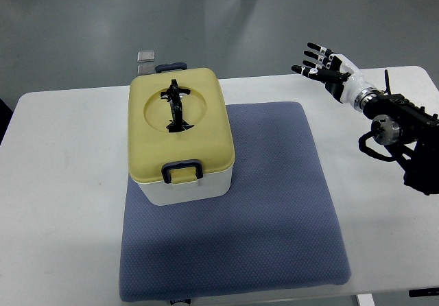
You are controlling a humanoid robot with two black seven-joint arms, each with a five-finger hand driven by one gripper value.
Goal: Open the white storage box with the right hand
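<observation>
Surface: white rectangular table (62,182) bearing a blue-grey quilted fabric mat (274,203); grey floor beyond.
Box: white plastic storage box with pale yellow lid (180,136), lid on, centre-left of frame on the mat.
Right hand: black-and-white robot hand (326,69), upper right, fingers spread, holding nothing, well apart from the box.

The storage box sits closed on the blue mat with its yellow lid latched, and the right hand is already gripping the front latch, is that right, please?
Not quite. The top view shows the right hand hovering open in the air to the right of the storage box, well apart from the front latch. The rest holds: the box sits closed on the blue mat under its yellow lid.
</observation>
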